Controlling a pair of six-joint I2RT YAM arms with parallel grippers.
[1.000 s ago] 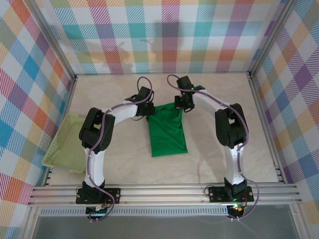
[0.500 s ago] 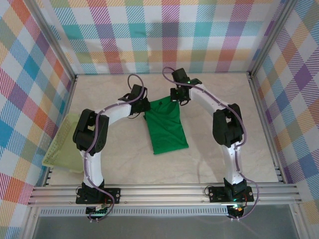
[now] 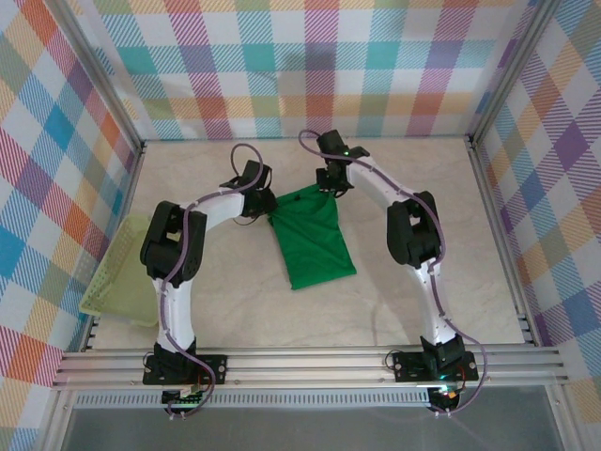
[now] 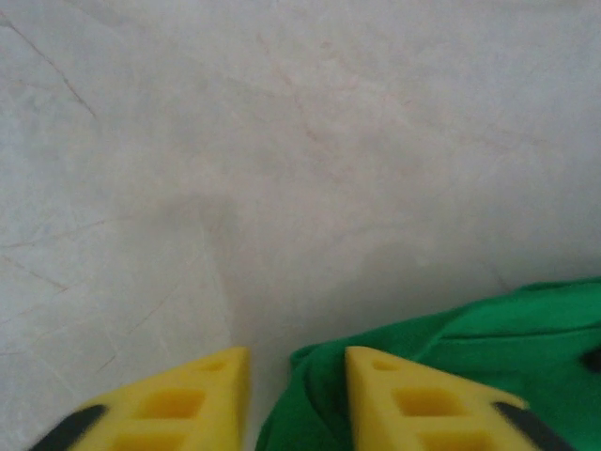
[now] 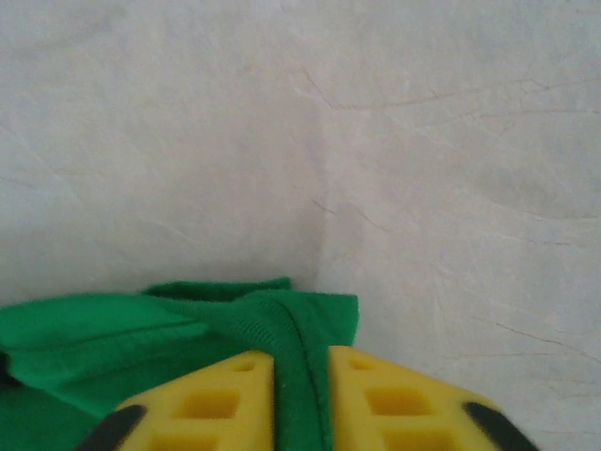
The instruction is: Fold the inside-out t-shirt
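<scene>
One t-shirt (image 3: 310,240) corner lies between the parted left jaws; another sits between the right jaws, grip unclear.

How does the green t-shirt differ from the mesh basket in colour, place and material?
The t-shirt is bright green, the basket pale yellow-green. The t-shirt lies flat in the middle of the table, the basket at its left edge. The t-shirt is soft cloth, the basket stiff mesh. Both are green-toned.

Left fingers (image 4: 169,409), right fingers (image 5: 211,404) slightly apart
</scene>
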